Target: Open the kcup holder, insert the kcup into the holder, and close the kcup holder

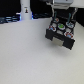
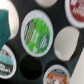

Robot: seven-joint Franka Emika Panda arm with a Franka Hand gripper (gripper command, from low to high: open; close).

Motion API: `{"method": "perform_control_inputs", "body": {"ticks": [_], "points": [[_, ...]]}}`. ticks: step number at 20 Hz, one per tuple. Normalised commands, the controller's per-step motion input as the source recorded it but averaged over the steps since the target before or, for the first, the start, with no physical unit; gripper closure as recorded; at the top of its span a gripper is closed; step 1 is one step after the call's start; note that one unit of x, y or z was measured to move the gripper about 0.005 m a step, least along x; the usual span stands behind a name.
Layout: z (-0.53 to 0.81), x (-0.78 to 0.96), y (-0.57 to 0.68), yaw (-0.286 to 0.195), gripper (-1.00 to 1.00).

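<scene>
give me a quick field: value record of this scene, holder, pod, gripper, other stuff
kcup holder: black unit at the exterior view's right, drawer open showing round slots
kcup: green with pale rim, seated in a slot
gripper: directly above the holder; jaw state unclear
other pods: a red-and-white pod sits in a nearby slot
empty slot: beside the kcup
white bottle-shaped object: standing at the back
table: white
</scene>
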Motion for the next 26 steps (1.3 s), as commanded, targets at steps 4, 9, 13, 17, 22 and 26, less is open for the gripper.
{"method": "perform_control_inputs", "body": {"ticks": [4, 9, 13, 17, 22, 26], "points": [[0.15, 0.62, -0.62, 0.015, -1.0], [-0.02, 0.67, -0.56, 0.005, -1.0], [-0.24, 0.66, -0.46, 0.007, -1.0], [-0.21, 0.61, -0.06, 0.028, -1.0], [-0.03, 0.46, 0.37, 0.05, -1.0], [-0.07, 0.09, 0.52, 0.09, -1.0]]}}
